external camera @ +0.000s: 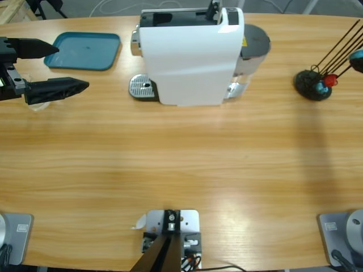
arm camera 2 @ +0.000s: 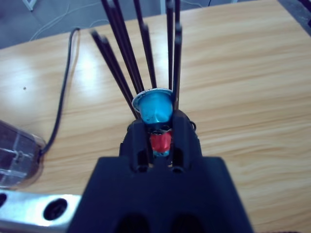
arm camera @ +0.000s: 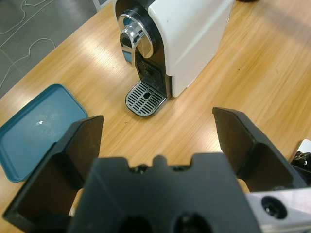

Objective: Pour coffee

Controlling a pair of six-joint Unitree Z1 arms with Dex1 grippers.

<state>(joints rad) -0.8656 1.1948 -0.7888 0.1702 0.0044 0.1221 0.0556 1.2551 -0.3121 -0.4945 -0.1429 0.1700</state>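
Note:
No coffee shows in any view. The white coffee machine (external camera: 187, 56) (arm camera: 189, 34) stands at the back middle, its silver drip grate (external camera: 142, 88) (arm camera: 145, 98) bare. My left gripper (external camera: 72, 67) (arm camera: 158, 121) hovers open at the table's left edge, pointing toward the machine with nothing between its jaws. A faint clear rim (external camera: 35, 105) peeks from under its nearer jaw. In the right wrist view my right gripper (arm camera 2: 159, 127) is shut on a blue capsule (arm camera 2: 154, 108) (external camera: 357, 56) among the black rods (arm camera 2: 121, 63) of the capsule rack (external camera: 312, 85). A red capsule (arm camera 2: 160, 141) sits lower, in the rack beyond the jaws.
A teal tray (external camera: 85, 51) (arm camera: 34, 131) lies at the back left, beside the machine. A black cable (arm camera 2: 63, 97) runs across the table to the machine's clear water tank (arm camera 2: 19, 155). Bare wooden tabletop (external camera: 181, 158) fills the front.

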